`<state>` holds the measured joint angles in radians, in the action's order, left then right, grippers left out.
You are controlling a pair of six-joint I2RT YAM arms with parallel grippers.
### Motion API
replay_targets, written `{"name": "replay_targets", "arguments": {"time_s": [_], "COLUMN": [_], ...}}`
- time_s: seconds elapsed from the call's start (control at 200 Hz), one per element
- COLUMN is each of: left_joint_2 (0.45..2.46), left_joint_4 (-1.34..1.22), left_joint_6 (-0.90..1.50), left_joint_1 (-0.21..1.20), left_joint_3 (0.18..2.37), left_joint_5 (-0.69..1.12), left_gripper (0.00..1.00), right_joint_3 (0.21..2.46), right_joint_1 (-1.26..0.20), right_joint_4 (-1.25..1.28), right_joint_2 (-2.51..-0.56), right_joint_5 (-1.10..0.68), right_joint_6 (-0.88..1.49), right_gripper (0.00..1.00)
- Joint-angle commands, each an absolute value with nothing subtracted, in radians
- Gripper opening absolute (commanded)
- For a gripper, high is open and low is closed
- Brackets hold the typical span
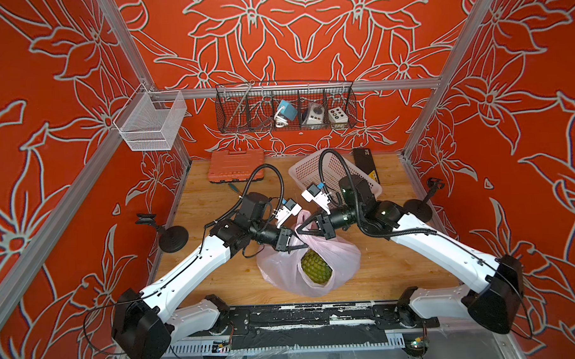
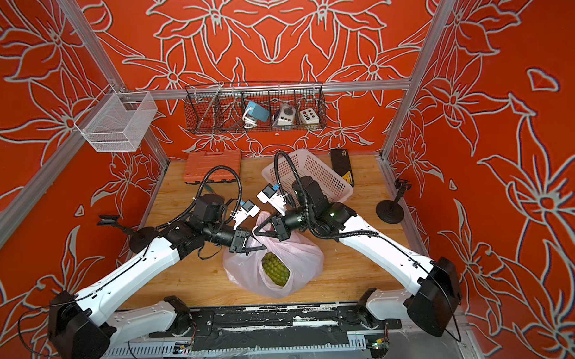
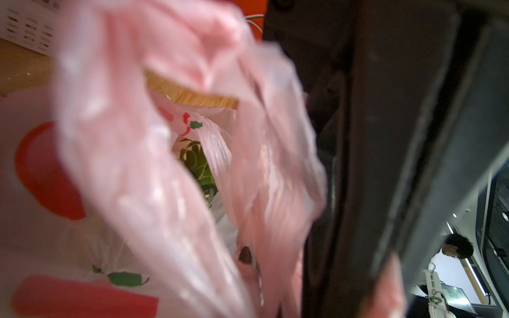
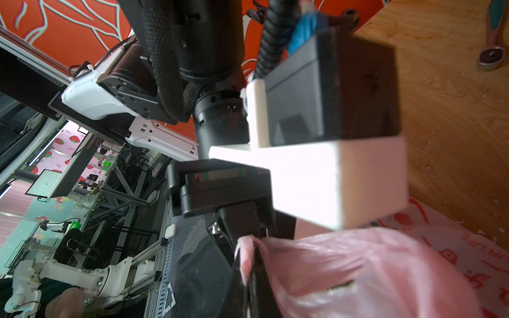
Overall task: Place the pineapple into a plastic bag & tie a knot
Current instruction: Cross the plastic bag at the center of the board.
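Pink translucent plastic bag (image 1: 343, 260) sits on the wooden counter (image 1: 210, 275) near the middle of its front edge, with the pineapple (image 1: 316, 268) lying inside its open mouth. Right hand (image 1: 300, 231) is pressed together on a bunched handle strip (image 4: 248, 247) above the bag. Left hand (image 1: 300, 246) is at the bag's mouth against the plastic; its jaws are almost shut. White perforated basket (image 1: 309, 173) stands toward the back edge

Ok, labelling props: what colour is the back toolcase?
Orange; the toolcase shows best in a top view.
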<state>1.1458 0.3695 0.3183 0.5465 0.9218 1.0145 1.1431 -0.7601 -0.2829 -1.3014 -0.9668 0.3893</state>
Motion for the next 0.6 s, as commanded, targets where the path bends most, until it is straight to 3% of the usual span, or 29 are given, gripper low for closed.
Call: {"name": "replay_targets", "arguments": {"time_s": [0.0, 0.595], "left_joint_2": [1.134, 1.121], "left_joint_4": [0.394, 0.375], "left_joint_6": [0.286, 0.339], "left_joint_1": [0.557, 0.556], "left_joint_3": [0.948, 0.963], "left_joint_5": [1.033, 1.092], "left_gripper": [0.14, 0.38], "right_joint_3": [1.175, 1.22], "right_joint_1": [-0.764, -0.756], "right_joint_4": [-0.233, -0.223], "right_joint_2": [-1.322, -1.378], "right_joint_5": [-0.957, -1.01], "right_joint_6": [0.41, 0.415], "right_gripper": [0.0, 0.0]}}
